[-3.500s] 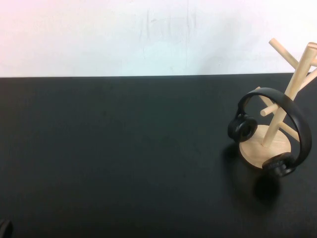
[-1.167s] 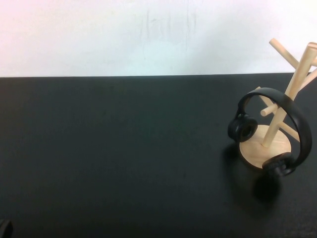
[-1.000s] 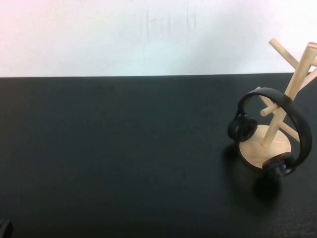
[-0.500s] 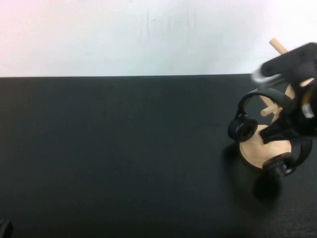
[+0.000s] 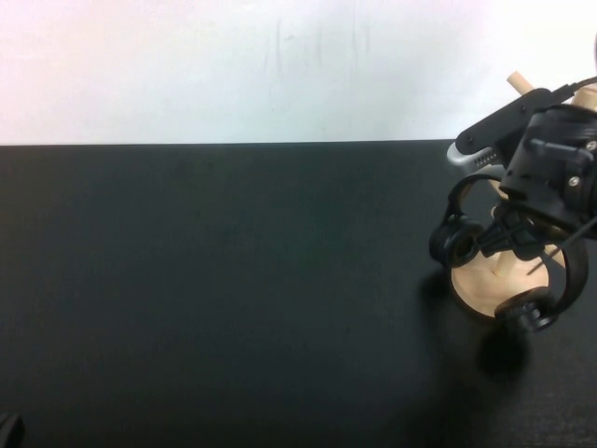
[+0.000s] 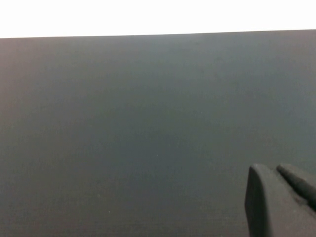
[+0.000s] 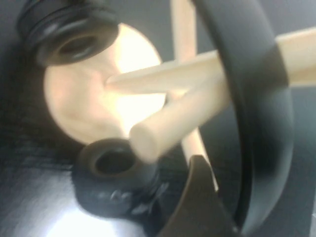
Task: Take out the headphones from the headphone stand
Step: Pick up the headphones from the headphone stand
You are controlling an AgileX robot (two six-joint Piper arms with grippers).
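The black headphones [image 5: 459, 240] hang on the light wooden headphone stand [image 5: 480, 283] at the table's right. One ear cup is beside the disc base and the other [image 5: 524, 314] is in front of it. My right gripper [image 5: 509, 243] is lowered onto the stand, at the headband. In the right wrist view the thick headband [image 7: 261, 98] rests over the pegs [image 7: 168, 118]. One finger [image 7: 197, 195] stands just beside the band with a small gap; the gripper is open. My left gripper [image 6: 276, 169] is shut and empty at the near left corner [image 5: 7, 429].
The black table [image 5: 233, 280] runs back to a white wall. The stand's upper pegs [image 5: 527, 89] stick up behind the right arm, near the table's right edge.
My right arm has come in from the right and dropped over the stand, then shifted slightly toward the headband. The headphones and the left arm have not moved.
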